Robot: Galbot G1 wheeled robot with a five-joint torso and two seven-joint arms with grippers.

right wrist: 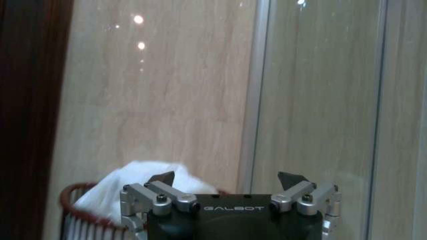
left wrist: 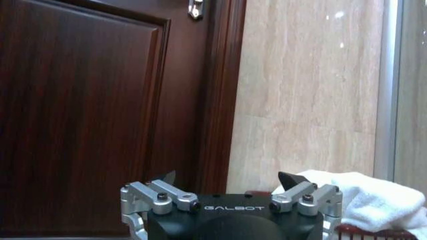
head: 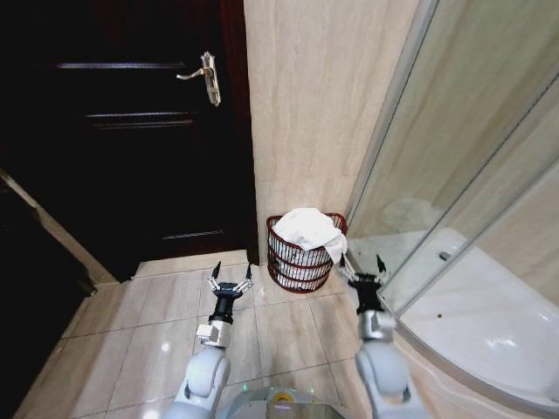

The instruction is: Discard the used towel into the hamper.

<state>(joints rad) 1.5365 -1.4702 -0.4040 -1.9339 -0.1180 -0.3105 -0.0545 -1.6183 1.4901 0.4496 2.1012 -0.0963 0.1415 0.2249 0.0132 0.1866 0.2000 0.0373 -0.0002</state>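
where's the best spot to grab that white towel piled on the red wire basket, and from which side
Probably the bunched hump of the white cloth towel heaped above the rim of the small round dark red-brown wire hamper, taken from straight above. The folds rise clear of the wire there, so fingers can close on cloth alone. The flap draping over the shower-side rim hangs against the weave. Both the left gripper and right gripper are open.

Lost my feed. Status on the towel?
Both grippers, left and right, open, empty, short of hamper. Towel draped over its rim. Nothing in the way.
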